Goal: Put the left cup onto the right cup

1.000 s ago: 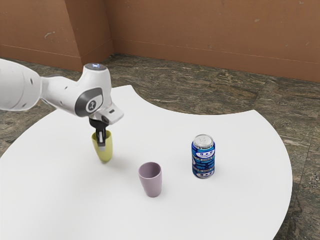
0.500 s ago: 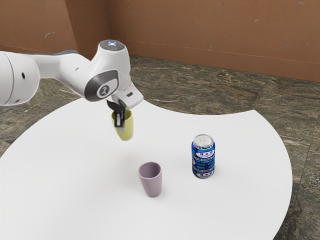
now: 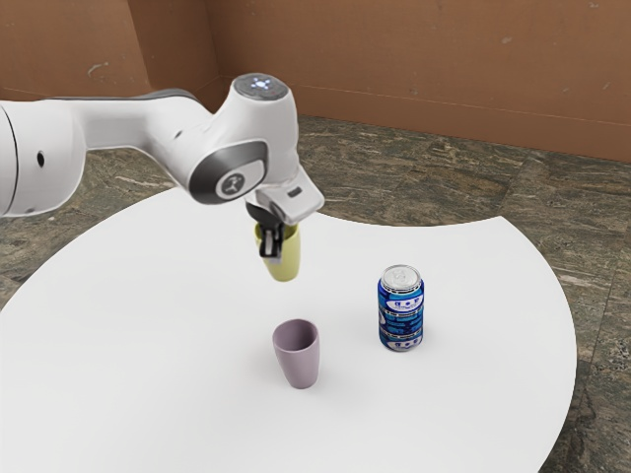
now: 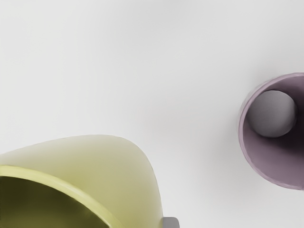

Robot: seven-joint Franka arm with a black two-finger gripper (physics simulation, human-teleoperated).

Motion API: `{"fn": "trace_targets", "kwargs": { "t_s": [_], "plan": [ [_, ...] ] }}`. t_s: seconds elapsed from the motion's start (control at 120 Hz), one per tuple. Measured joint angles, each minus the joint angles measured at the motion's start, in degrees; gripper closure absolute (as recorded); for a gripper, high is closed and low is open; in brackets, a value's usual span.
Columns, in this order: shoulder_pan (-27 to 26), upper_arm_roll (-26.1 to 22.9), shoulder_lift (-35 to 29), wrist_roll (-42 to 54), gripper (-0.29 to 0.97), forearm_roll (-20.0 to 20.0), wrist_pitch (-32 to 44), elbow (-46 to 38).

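Exterior view shows my black two-finger claw (image 3: 271, 244) pinching the rim of the yellow-green plastic cup (image 3: 285, 258), which hangs slightly tilted, clear above the middle of the round white tabletop (image 3: 118, 345). The mauve plastic cup (image 3: 296, 353) stands upright nearer the tabletop's front edge, and the wrist view shows it empty to its bare bottom. A blue drink can (image 3: 400, 307) stands near it toward the exterior view's right.

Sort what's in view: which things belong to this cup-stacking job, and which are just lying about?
Job: gripper, shut on the yellow cup; purple cup, upright on the table.
Lying about: blue can.
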Motion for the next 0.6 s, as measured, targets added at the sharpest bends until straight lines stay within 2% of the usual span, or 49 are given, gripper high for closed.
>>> {"fn": "trace_targets", "kwargs": {
  "t_s": [0.242, 0.6],
  "plan": [
    [-2.5, -0.8, -1.44, -2.87, 0.79, -0.69, -1.63, -1.64],
    [-2.64, -4.02, -3.4, -7.06, 0.79, -1.7, -3.65, -5.47]
  ]
}}
